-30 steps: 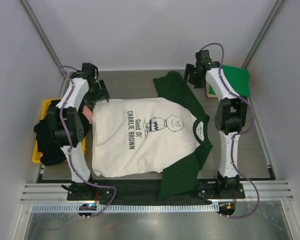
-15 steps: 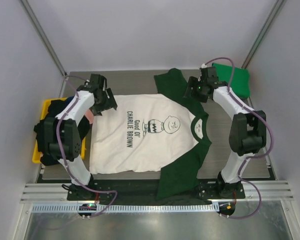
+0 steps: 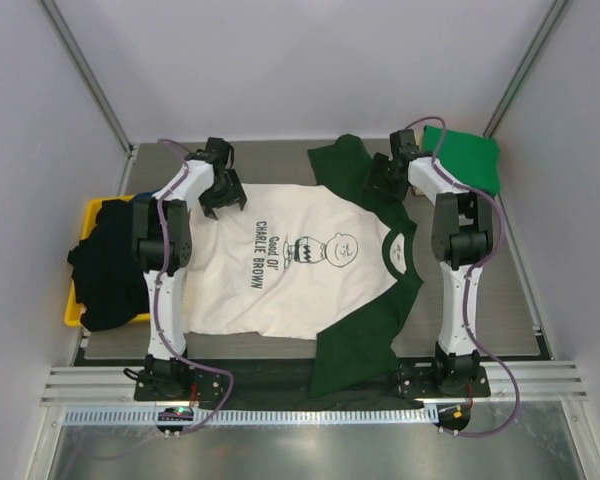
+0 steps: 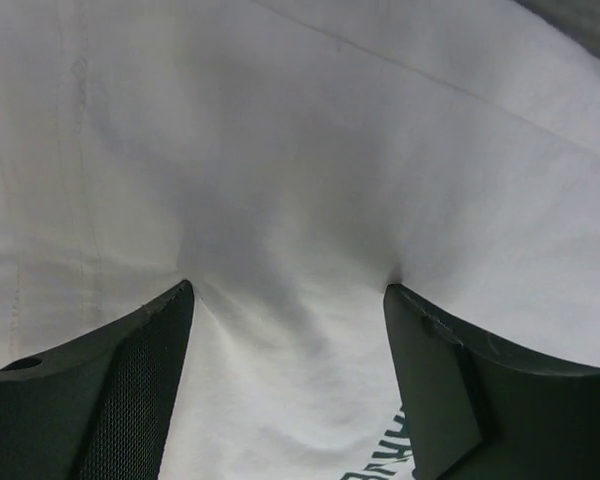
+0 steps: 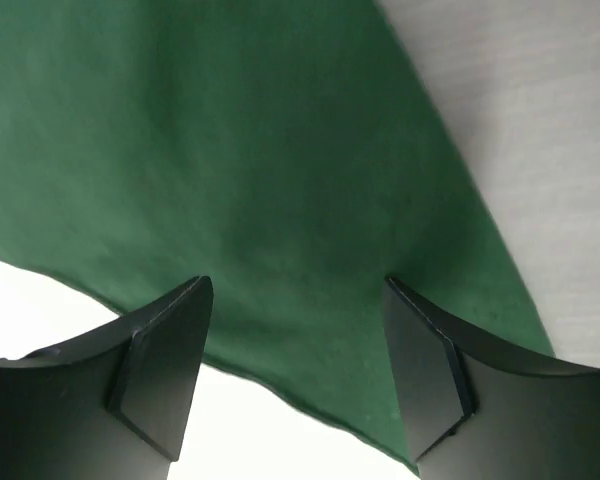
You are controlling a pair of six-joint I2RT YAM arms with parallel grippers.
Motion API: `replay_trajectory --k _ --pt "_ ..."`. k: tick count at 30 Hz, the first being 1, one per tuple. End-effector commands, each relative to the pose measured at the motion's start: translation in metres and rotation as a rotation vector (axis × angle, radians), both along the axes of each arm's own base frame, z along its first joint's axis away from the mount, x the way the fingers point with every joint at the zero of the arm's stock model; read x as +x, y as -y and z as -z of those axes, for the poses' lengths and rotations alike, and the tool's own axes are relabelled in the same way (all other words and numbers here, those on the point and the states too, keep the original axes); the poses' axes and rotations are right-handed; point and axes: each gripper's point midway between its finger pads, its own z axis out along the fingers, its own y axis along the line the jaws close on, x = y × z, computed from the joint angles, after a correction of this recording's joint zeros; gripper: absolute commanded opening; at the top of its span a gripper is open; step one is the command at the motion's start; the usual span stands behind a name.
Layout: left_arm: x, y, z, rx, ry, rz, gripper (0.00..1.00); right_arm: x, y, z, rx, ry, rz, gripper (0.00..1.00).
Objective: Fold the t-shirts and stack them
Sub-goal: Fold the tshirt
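Observation:
The cream t-shirt (image 3: 290, 265) with dark green sleeves and a Charlie Brown print lies spread flat in the middle of the table. My left gripper (image 3: 223, 197) is open, its fingertips pressed down on the cream cloth (image 4: 280, 200) at the shirt's far left corner. My right gripper (image 3: 385, 182) is open, its fingertips pressed on the dark green far sleeve (image 5: 230, 150) close to the cream seam. A folded bright green t-shirt (image 3: 465, 160) lies at the far right. A black t-shirt (image 3: 110, 265) is heaped in the tray.
A yellow plastic tray (image 3: 74, 310) stands at the table's left edge, under the black heap. The grey table surface (image 3: 500, 290) shows to the right of the cream shirt and in the right wrist view (image 5: 540, 120).
Both grippers have moved inward and down onto the cream shirt's far edge: the left onto its cream corner, the right onto the green sleeve. The shirt's left edge has shifted slightly.

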Motion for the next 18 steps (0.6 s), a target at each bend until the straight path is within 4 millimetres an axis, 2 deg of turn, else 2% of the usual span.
replay_trajectory --k 1,2,3,4,5,6,7,8,9,10,11,12,13,14,15,16,17,18 --pt "0.033 -0.006 0.028 0.044 -0.009 0.0 0.77 0.021 0.027 0.036 -0.036 -0.066 0.074 0.74" --pt "0.043 -0.006 0.03 0.048 -0.005 0.002 0.77 0.03 0.031 0.037 -0.031 -0.06 0.081 0.74" --pt "0.065 -0.005 0.011 0.043 0.041 0.0 0.77 0.055 0.031 0.022 -0.021 0.0 0.08 0.75" --pt "0.072 -0.004 0.03 0.045 0.015 0.003 0.77 0.058 0.033 0.04 -0.021 -0.03 0.078 0.75" --pt "0.081 -0.003 0.029 0.039 0.026 0.003 0.77 0.069 0.033 0.041 -0.011 -0.015 0.07 0.75" --pt "0.099 -0.003 0.006 0.026 0.083 -0.004 0.77 0.092 0.027 0.017 0.017 0.062 0.047 0.75" --pt "0.104 -0.003 0.009 0.014 0.083 -0.017 0.78 0.098 0.024 0.026 0.034 0.063 0.033 0.75" --pt "0.105 -0.001 0.016 -0.013 0.071 -0.022 0.78 0.107 0.02 0.018 0.048 0.097 0.016 0.76" --pt "0.11 0.001 0.009 -0.034 0.092 -0.027 0.78 0.121 0.011 -0.007 0.093 0.168 -0.022 0.76" --pt "0.108 0.004 0.009 -0.053 0.087 -0.031 0.78 0.128 0.007 -0.016 0.109 0.2 -0.037 0.77" --pt "0.111 0.009 -0.014 -0.084 0.13 -0.035 0.77 0.133 0.004 -0.031 0.122 0.238 -0.055 0.77" --pt "0.109 0.013 -0.024 -0.099 0.143 -0.032 0.78 0.133 -0.006 -0.048 0.162 0.27 -0.093 0.78" --pt "0.098 0.014 -0.02 -0.103 0.112 -0.033 0.78 0.136 -0.009 -0.064 0.176 0.312 -0.11 0.78" --pt "0.095 0.016 -0.036 -0.112 0.137 -0.032 0.79 0.135 -0.012 -0.103 0.189 0.373 -0.124 0.79" --pt "0.095 0.018 -0.076 -0.124 0.21 -0.027 0.79 0.129 -0.016 -0.111 0.196 0.378 -0.138 0.8" --pt "0.088 0.019 -0.093 -0.129 0.232 -0.022 0.8 0.125 -0.022 -0.129 0.205 0.403 -0.162 0.8" --pt "0.076 0.02 -0.097 -0.128 0.224 -0.02 0.8 0.116 -0.024 -0.175 0.201 0.471 -0.172 0.8" --pt "0.066 0.019 -0.139 -0.139 0.293 -0.018 0.8 0.105 -0.028 -0.177 0.197 0.454 -0.18 0.81"
